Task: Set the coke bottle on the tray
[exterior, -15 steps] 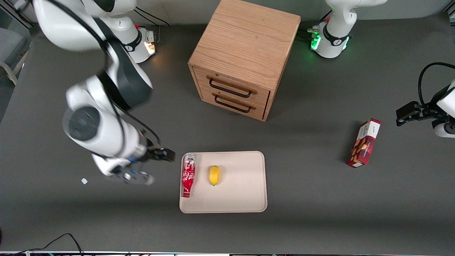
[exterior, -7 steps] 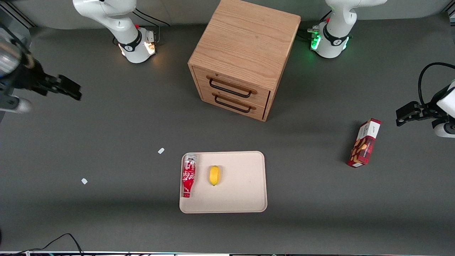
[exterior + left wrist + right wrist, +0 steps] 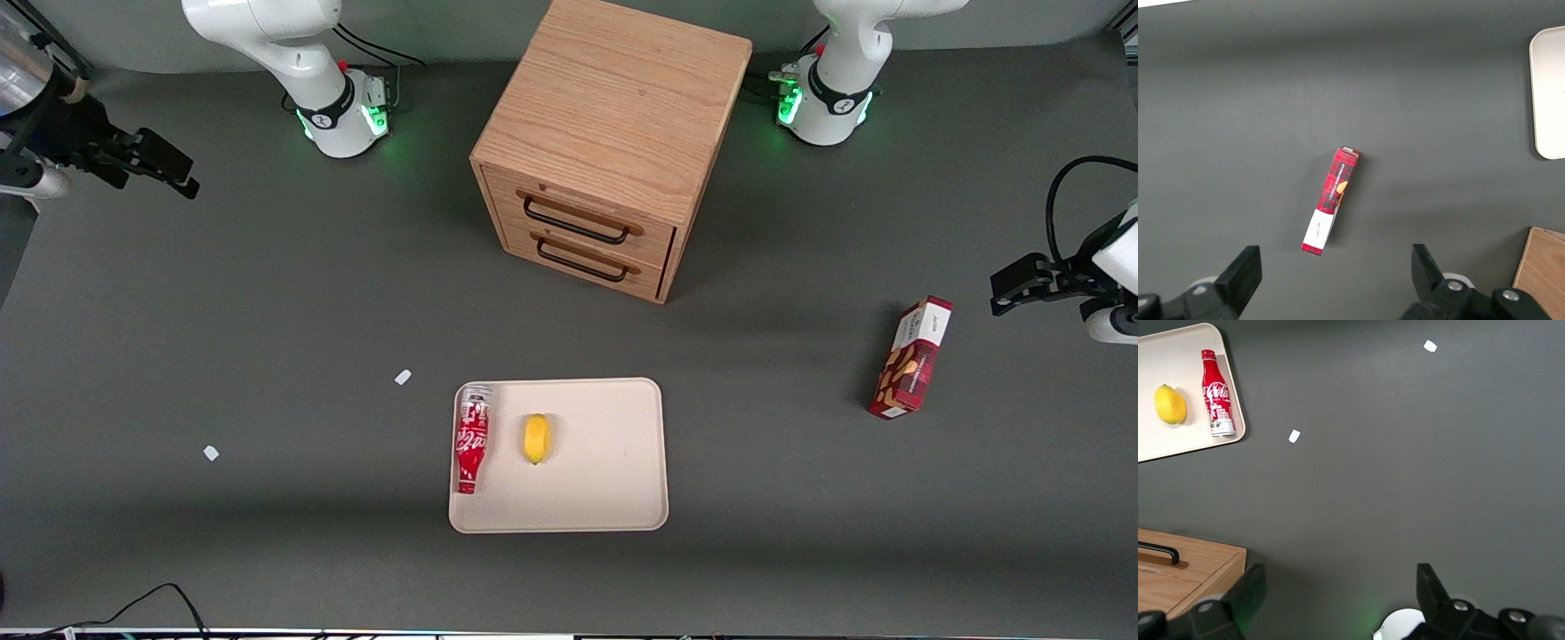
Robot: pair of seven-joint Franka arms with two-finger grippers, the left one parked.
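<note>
On the cream tray (image 3: 605, 498), against its rim toward the working arm's end, the coke bottle (image 3: 470, 439) is laid flat beside a lemon (image 3: 536, 438), cap nearest the front camera. The gripper (image 3: 164, 164), fingers spread and empty, is held well apart from it.
</note>
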